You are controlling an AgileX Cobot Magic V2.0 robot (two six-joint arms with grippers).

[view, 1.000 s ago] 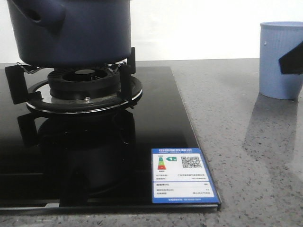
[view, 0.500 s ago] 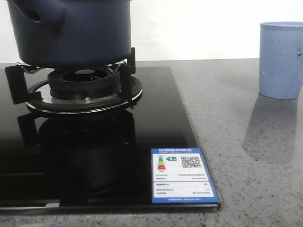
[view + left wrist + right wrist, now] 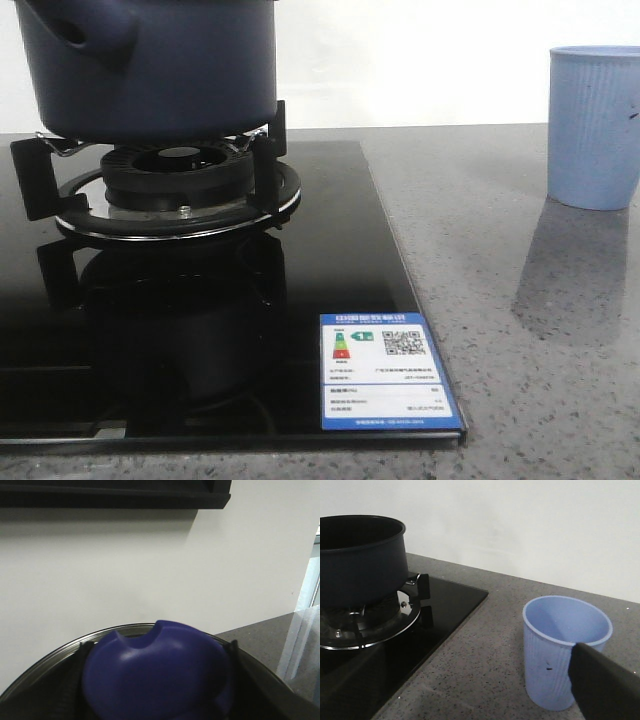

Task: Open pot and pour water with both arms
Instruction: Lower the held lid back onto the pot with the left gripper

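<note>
The dark navy pot (image 3: pixel 150 60) stands on the gas burner at the far left. In the right wrist view the pot (image 3: pixel 360 560) has no lid on it. My left gripper (image 3: pixel 156 652) is shut on the blue knob (image 3: pixel 155 680) of the glass lid (image 3: pixel 50 657), a finger on either side, with the lid held up against the white wall. The pale blue ribbed cup (image 3: pixel 595 125) stands on the counter at the right. Both fingers of my right gripper show, one close beside the cup (image 3: pixel 560 650), and hold nothing. Neither gripper shows in the front view.
The black glass hob (image 3: pixel 200 330) carries the burner with its pan support (image 3: pixel 180 185) and a blue energy label (image 3: pixel 385 370) at its front right corner. Grey speckled counter (image 3: pixel 520 330) lies between hob and cup. A dark shelf (image 3: pixel 115 492) hangs on the wall.
A second ago a dark finger of the right gripper overlapped the cup at the right edge of the front view. It has since left that view. Pot and cup have not moved.
</note>
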